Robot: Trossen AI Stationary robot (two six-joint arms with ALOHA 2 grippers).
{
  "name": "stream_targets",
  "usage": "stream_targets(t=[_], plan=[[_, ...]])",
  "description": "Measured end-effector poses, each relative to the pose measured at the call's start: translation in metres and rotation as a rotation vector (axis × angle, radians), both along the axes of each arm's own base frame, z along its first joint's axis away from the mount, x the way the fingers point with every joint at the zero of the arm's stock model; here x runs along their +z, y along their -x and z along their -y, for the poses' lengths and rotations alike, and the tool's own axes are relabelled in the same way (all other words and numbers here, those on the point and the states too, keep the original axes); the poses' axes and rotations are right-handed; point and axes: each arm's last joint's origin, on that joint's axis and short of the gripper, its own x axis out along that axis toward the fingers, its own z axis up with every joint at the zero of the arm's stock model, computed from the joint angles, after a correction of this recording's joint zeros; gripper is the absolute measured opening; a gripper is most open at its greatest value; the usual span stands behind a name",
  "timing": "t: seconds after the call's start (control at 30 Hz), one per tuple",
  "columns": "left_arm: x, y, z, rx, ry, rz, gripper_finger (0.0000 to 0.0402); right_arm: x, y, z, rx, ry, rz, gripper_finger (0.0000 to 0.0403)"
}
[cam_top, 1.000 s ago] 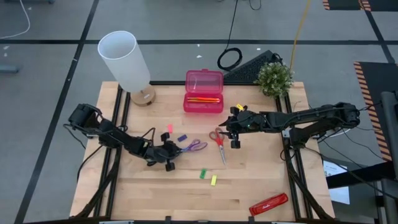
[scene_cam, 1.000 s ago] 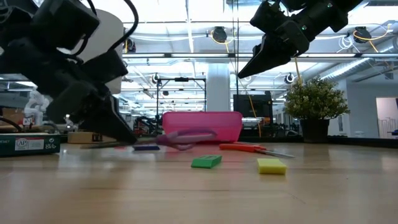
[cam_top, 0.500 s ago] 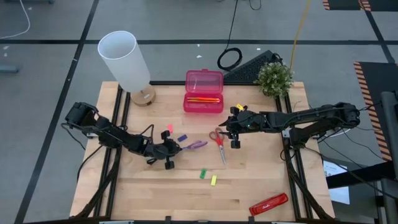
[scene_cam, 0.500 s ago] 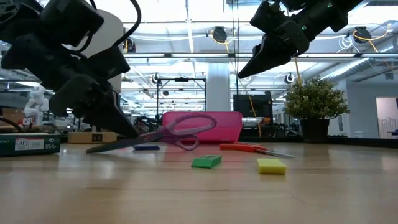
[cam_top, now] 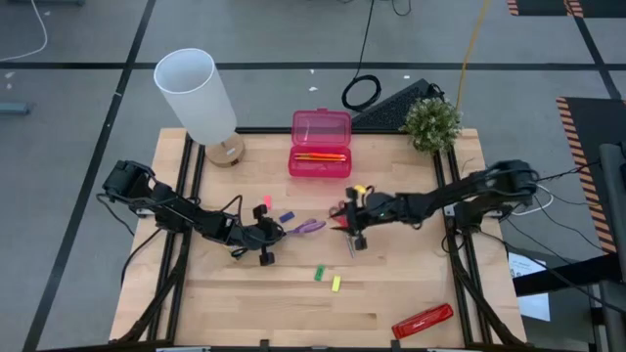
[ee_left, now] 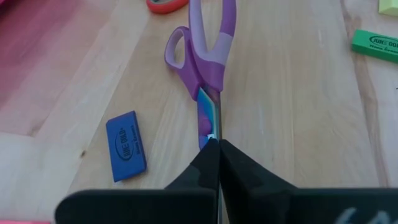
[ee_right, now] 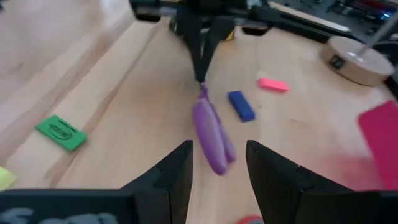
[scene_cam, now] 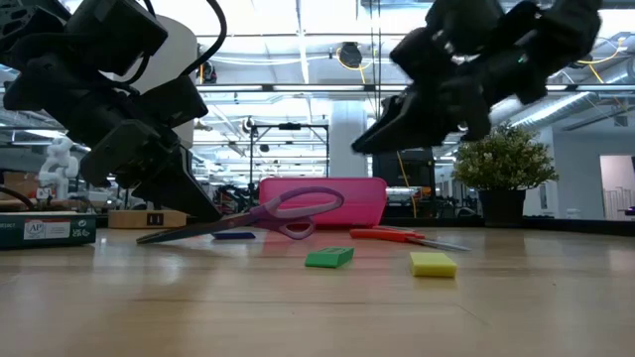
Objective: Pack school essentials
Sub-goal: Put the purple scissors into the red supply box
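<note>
You are looking at two scissors (cam_top: 305, 228), four small erasers (cam_top: 318, 273), two pencils (cam_top: 319, 155) and one pink case (cam_top: 321, 129).

Your bench (cam_top: 391, 293) is pale wood with a fine straight grain and a smooth, faintly satin finish. The purple-handled scissors (ee_left: 208, 62) have smooth plastic loops with a soft sheen, and their blade (ee_left: 208, 118) is glossy metal with a rainbow tint. The left gripper's fingers (ee_left: 202, 168) pinching that blade look like matt black plastic. You can see printed lettering on the blue eraser (ee_left: 126, 145) and the green eraser (ee_left: 375, 45), both dull and rubbery. The pink pencil case (cam_top: 320, 143) is glossy see-through plastic. The lamp shade (cam_top: 195, 93) looks matt white, its base (cam_top: 225, 152) light wood.
</note>
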Motion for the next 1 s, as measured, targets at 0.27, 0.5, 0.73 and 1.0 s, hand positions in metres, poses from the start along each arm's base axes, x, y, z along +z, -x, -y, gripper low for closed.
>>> stream_targets(t=[0.27,0.5,0.73,1.0], plan=[[0.000,0.000,-0.001,0.004,-0.001,-0.003,0.0003,-0.032,-0.043,-0.005,0.046,0.086,-0.078,0.0144],[0.000,0.000,-0.003,0.008,-0.006,-0.008,0.0008,-0.045,-0.059,-0.006,0.018,0.137,-0.119,0.0121],[0.001,-0.001,-0.004,0.017,-0.025,0.001,0.0013,-0.043,-0.059,-0.007,0.047,0.158,-0.110,0.0017],[0.010,-0.003,0.011,-0.101,-0.204,0.036,0.0077,-0.031,-0.054,-0.004,0.024,0.156,-0.129,0.0019]])
